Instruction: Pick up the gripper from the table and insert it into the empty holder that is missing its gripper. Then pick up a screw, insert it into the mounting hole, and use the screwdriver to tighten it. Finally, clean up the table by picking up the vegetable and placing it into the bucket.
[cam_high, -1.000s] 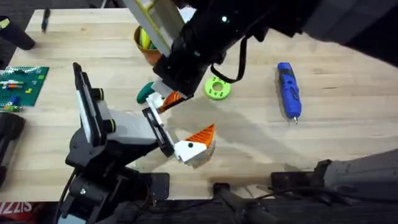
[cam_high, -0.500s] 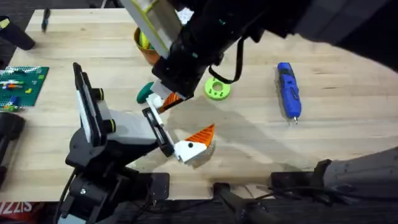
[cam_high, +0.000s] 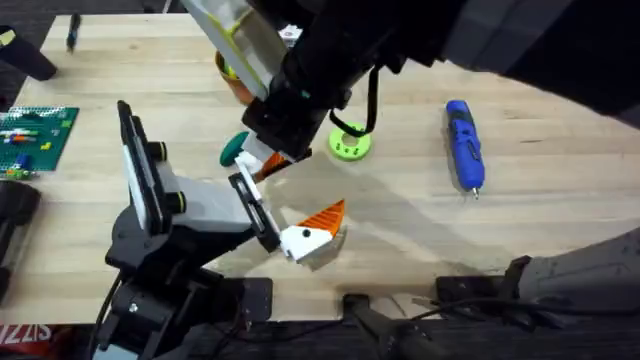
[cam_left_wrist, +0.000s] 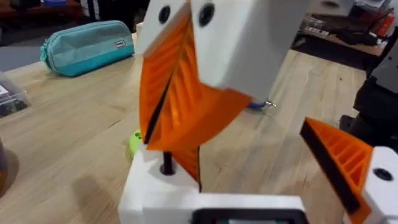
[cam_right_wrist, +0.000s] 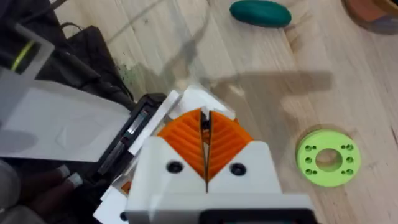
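1. The right gripper, on the arm that reaches across the middle of the table, has its orange pads pressed together. We judge it is clamped on a small black screw, since a black stem shows just below the pads.
2. The left gripper lies sideways near the front edge, spread wide. Its mounted finger, the one with the black dot, sits well apart from the other holder, which already has its finger. We take it that it is laid so to offer that holder upward.
3. The spare finger is already in the holder, with the screw at its mounting hole. We cannot tell whether the screw is seated. We think screw insertion is the step in hand.
4. The screwdriver rests far to the right, well apart, unused.
5. The bucket stands behind the right arm, partly hidden.
6. The lime disc lies just beside the right gripper.
7. The vegetable lies just beside the gripper, on its other side, near the bucket and not yet in it.
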